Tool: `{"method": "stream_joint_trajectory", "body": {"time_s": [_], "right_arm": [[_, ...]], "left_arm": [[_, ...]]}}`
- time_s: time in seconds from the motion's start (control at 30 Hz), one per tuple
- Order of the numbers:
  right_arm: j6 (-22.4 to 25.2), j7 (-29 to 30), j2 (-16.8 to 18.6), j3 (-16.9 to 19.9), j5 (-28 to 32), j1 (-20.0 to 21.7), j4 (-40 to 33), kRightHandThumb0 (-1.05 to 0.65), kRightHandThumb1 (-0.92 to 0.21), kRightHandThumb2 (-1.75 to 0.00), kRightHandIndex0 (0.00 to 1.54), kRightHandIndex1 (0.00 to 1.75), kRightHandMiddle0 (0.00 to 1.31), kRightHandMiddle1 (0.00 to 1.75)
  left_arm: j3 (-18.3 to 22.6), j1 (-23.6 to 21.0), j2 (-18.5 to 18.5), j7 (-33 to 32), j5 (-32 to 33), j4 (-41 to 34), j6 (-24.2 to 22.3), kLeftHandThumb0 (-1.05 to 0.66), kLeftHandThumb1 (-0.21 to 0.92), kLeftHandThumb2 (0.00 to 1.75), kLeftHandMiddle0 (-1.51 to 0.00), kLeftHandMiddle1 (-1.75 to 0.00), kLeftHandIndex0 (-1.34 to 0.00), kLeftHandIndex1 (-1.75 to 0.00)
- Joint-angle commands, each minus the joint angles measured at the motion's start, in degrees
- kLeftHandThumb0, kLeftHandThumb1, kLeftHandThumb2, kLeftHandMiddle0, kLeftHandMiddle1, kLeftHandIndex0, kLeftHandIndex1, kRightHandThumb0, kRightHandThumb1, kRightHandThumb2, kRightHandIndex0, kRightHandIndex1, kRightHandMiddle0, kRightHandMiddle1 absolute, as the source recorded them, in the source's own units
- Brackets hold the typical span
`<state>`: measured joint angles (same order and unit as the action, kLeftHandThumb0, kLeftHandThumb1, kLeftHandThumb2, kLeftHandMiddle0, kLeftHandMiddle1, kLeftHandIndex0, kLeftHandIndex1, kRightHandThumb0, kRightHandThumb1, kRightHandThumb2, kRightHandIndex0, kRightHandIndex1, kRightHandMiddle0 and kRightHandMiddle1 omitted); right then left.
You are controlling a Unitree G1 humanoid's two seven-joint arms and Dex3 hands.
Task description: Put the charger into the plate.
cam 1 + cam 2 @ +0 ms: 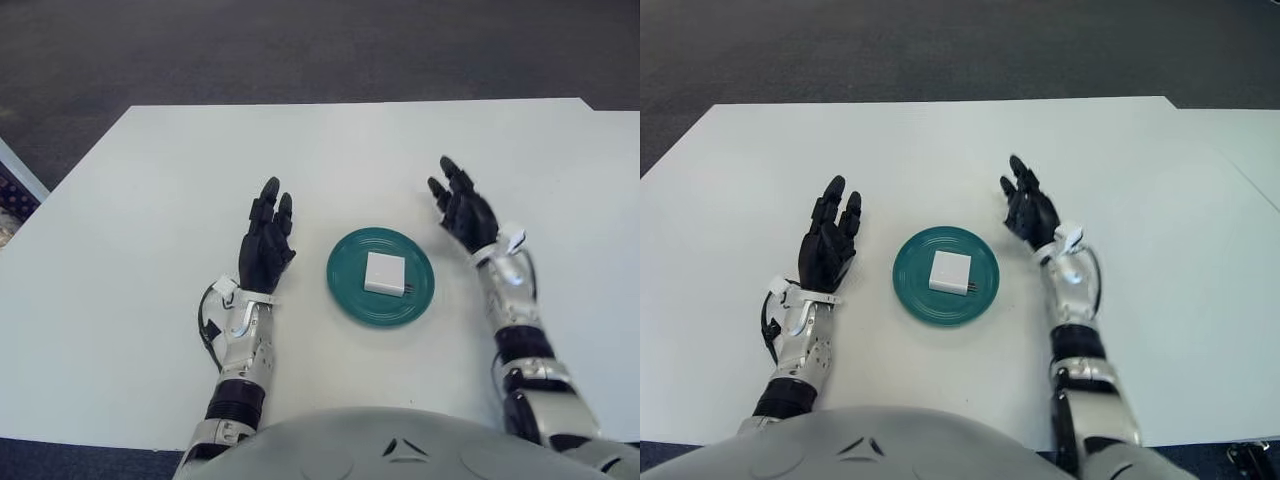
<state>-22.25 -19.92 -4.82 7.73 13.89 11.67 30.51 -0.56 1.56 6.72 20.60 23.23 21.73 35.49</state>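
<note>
Charger: the small white square plastic charger (pixel 385 273) lies flat in the middle of the plate, its prongs pointing toward my right side. Nothing of mine touches it.

Plate: the round teal-green plate (pixel 349 288) sits flat on the surface, between my two hands and a little nearer my body than their fingertips.

My right hand: my black right hand (pixel 465 212) shows just to the right of the plate, apart from its rim, palm turned inward. My fingers (pixel 449 177) are stretched out and loosely spread, pointing away from me, and they hold nothing.

My left hand: my black left hand (pixel 266 247) shows to the left of the plate, with a strip of bare surface between them. Its fingers (pixel 268 200) are straight, close together and pointing away from me, empty as well.

Surface: the broad white flat surface (pixel 130 200) carries the plate; neither hand touches it.

Beyond: dark grey carpeted floor (pixel 300 50) lies past the far edge.
</note>
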Motion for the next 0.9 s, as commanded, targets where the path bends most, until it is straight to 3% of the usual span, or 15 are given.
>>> {"method": "stream_joint_trajectory", "body": {"time_s": [0.0, 0.3, 0.57, 0.87], "right_arm": [[-2.53, 3.14, 3.27, 0.63, 0.15, 0.10, -0.73, -0.96, -0.92, -1.03, 0.13, 0.01, 0.05, 0.28], [-0.61, 4.69, 5.56, 0.22, 0.39, -1.62, -2.99, -0.95, -0.92, -1.08, 0.11, 0.00, 0.00, 0.27], [5.16, 4.03, 6.93, -0.33, 2.75, -3.96, -6.62, -0.96, -0.92, -1.09, 0.11, 0.00, 0.00, 0.25], [6.57, 4.53, 7.92, -1.15, 1.44, -7.55, -9.38, -0.98, -0.92, -1.06, 0.07, 0.00, 0.00, 0.17]], "left_arm": [[1.40, 4.54, 1.39, 1.12, -0.50, 6.58, 0.71, -0.95, 0.92, 0.88, -0.03, 0.00, 0.00, -0.19], [0.17, 6.89, 0.92, 1.22, -3.61, 0.05, 1.53, -0.99, 0.92, 0.96, -0.01, 0.00, 0.00, -0.14], [1.19, 7.57, 0.68, 1.44, -3.97, -0.21, 2.06, -0.98, 0.92, 0.98, -0.01, 0.00, 0.00, -0.13], [1.03, 9.81, 0.12, -0.43, -3.64, -4.89, -5.55, -0.98, 0.92, 0.98, -0.01, 0.00, 0.00, -0.13]]}}
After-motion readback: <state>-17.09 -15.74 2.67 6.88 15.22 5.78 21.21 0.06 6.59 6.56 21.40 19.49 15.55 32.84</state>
